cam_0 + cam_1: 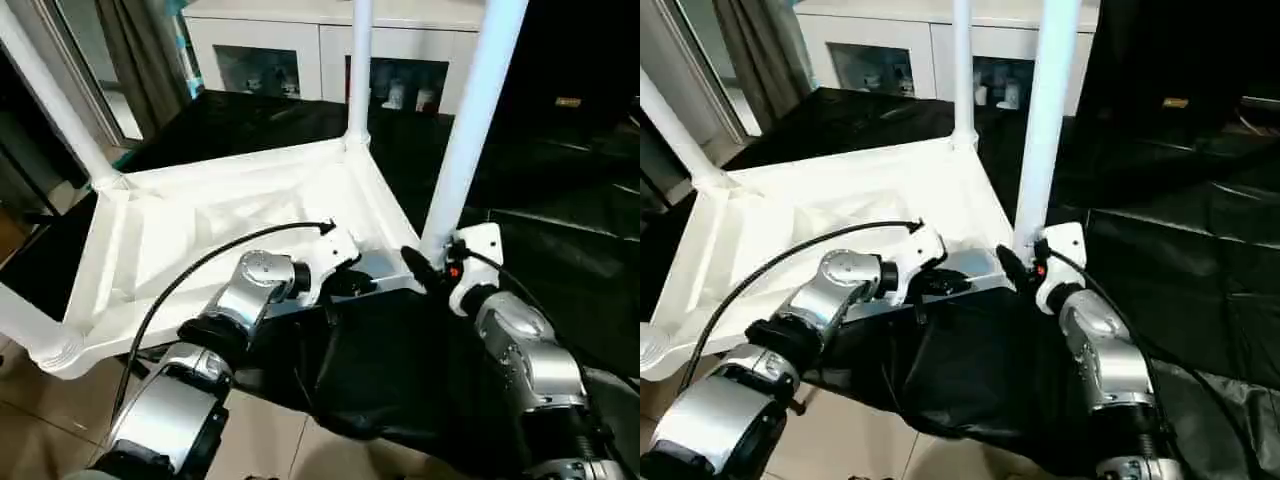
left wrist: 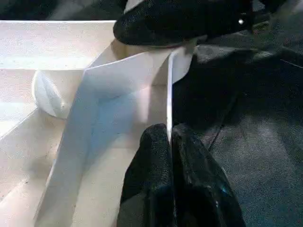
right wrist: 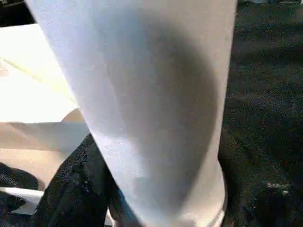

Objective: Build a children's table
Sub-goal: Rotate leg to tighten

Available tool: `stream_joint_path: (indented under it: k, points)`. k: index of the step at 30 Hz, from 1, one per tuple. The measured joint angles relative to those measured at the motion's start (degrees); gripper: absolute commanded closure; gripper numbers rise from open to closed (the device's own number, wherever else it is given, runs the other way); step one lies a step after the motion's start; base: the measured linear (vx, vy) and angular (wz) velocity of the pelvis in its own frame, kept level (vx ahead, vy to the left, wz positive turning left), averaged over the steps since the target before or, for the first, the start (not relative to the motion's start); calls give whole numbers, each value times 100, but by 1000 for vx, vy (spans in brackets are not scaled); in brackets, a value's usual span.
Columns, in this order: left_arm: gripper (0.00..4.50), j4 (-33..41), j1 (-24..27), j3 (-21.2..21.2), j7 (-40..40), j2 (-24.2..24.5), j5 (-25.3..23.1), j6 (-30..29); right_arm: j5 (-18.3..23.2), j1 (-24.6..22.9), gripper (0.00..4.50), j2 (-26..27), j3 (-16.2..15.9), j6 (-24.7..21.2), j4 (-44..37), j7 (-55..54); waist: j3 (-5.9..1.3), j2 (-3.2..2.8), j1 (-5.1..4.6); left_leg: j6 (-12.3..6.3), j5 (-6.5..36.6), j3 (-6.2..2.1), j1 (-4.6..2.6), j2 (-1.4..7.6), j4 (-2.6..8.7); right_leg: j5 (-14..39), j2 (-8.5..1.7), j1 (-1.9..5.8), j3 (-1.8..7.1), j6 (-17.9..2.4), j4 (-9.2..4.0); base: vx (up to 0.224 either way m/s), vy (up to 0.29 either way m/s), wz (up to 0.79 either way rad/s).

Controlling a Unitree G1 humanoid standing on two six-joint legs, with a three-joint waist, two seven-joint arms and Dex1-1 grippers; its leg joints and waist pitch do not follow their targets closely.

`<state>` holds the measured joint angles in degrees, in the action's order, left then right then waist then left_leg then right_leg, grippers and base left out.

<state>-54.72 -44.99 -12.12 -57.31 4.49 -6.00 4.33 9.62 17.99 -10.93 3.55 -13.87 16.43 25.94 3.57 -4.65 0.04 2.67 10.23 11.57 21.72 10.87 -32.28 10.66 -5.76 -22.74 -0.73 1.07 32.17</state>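
- The table top [image 1: 240, 225] lies underside up on the black cloth [image 1: 420, 370], four legs standing in its corner sockets.
- Left gripper [image 2: 169, 142] is pressed together on the top's near rim.
- Right gripper [image 1: 432, 268] grips the near leg [image 1: 470, 120] at its base.
- Risk: if that leg is not fully seated, it may tilt out; a slipping rim hold would let the top shift.

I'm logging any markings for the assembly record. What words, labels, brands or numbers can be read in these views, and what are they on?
None can be read.
A small yellowish mark sits on the dark surface at the far right: too small and blurred to read.
The table top, the near leg, the left gripper and the right gripper show no lettering.
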Motion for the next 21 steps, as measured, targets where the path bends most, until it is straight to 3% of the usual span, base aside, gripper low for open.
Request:
stream_joint_path:
  k: [4, 11, 16, 21]
  points:
    - [450, 262, 202, -5, -655, 342, 146, 99, 51, -143, 83, -403, -362, 35, -232, 885, -12, -27, -12, -1, 0, -8, 12, 6, 19, -44, 4, -14, -15, -19, 2, 0, 0, 0]
    - [450, 563, 334, -117, -1532, 655, 301, 235, 261, -315, 83, -1144, -691, -2, -633, 2211, -11, -79, 116, -32, -18, -8, 44, 43, -4, -19, 33, -38, -26, -4, 4, 0, 0, 0]
    - [450, 829, 466, -210, -2270, 926, 462, 162, 476, -494, 83, -1823, -914, -53, -947, 3341, -3, -64, 225, -24, -7, -3, 50, 44, -6, -6, 31, -43, -26, -25, 4, 0, 0, 0]
    - [450, 900, 472, -294, -2599, 1020, 466, 153, 562, -500, 83, -1959, -992, -81, -963, 3729, 30, -15, 230, -24, -9, 3, 43, 48, -24, -6, 32, -40, -16, -26, 14, 0, 0, 0]
